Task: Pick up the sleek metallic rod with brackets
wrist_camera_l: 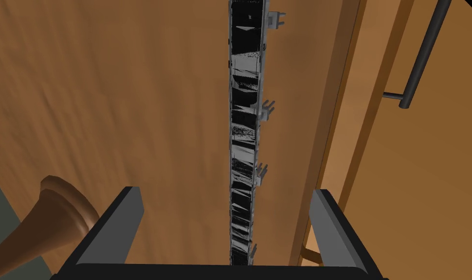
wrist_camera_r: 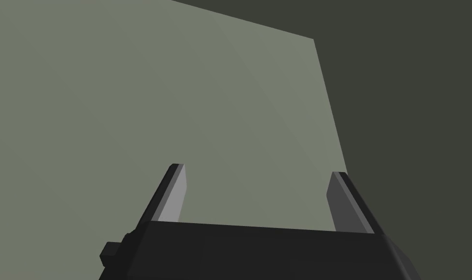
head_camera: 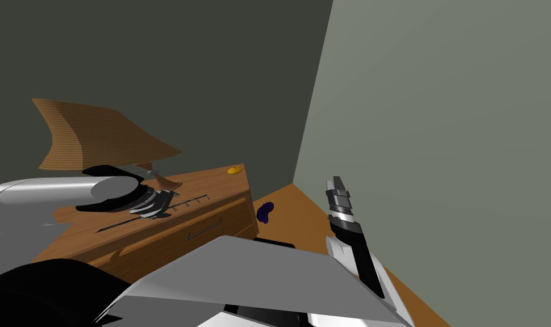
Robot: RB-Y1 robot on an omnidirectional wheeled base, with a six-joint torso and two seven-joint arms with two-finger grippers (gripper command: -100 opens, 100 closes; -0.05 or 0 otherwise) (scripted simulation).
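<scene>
Rod (wrist_camera_l: 242, 146), dark and glossy with small pale brackets (wrist_camera_l: 264, 109) along one side, lies flat on a wooden dresser top (wrist_camera_l: 108, 97), near the front edge and running along it; from my chest it sits at about ten o'clock. The left gripper (wrist_camera_l: 227, 190) hangs over it with fingers (wrist_camera_l: 128, 214) spread wide, one on each side of the rod, neither touching it; the rod runs out at the gripper's twelve o'clock, so the jaws stand across its narrow width. To grip well, I judge, the hand should sink until the blade tips nearly meet the wood, keep the rod centred, and set the front-edge finger in a gap between two brackets, not on one; then close slowly, lest the thin bar skid. A lamp's wooden foot (wrist_camera_l: 50, 214) stands near the other finger, at its nine o'clock. How high the tips ride above the wood is hard to read, perhaps a little; the rod's near end is hidden behind the gripper body, its far end is cut off, and in the head view the hand covers its middle. The right gripper (wrist_camera_r: 258, 169) is raised at two o'clock, fingers apart, holding nothing.
</scene>
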